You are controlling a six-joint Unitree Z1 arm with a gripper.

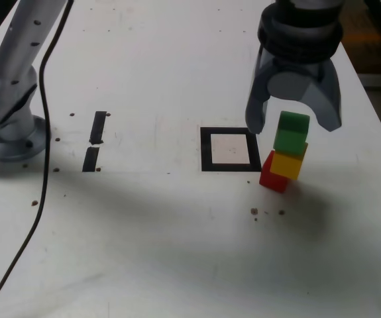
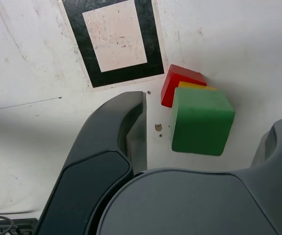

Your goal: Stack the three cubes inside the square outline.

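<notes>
The three blocks are already in a tower, but the tower is in the wrong spot. Red block [image 1: 272, 179] is at the bottom on the white worktop [image 1: 177, 252], yellow block [image 1: 288, 164] sits on it, green block [image 1: 291, 133] is on top. They're a bit crooked, each one turned and shifted vs. the one under it. The whole tower stands just outside the black square [image 1: 230, 149], right by the square's corner on the exterior view's right. Inside the square is bare, nothing in it.

The gripper [image 1: 295, 119] hangs right over the tower, pointing down. Its two fingers are spread wide, one on each side of the green block, w/ gaps showing. In the wrist view the green block [image 2: 201, 121] sits between the fingers [image 2: 133, 129] and isn't touched by them. So it's open and holding nothing, I think.

What matters next: the block is straight below and between the fingers, so a squeeze should catch it. Then the square is just a short hop toward the exterior view's left. My guess is the tower has to be rebuilt in there, block by block.

Two short black tape strips [image 1: 95, 140] lie well off to the exterior view's left, near the arm's base [image 1: 8, 132].
</notes>
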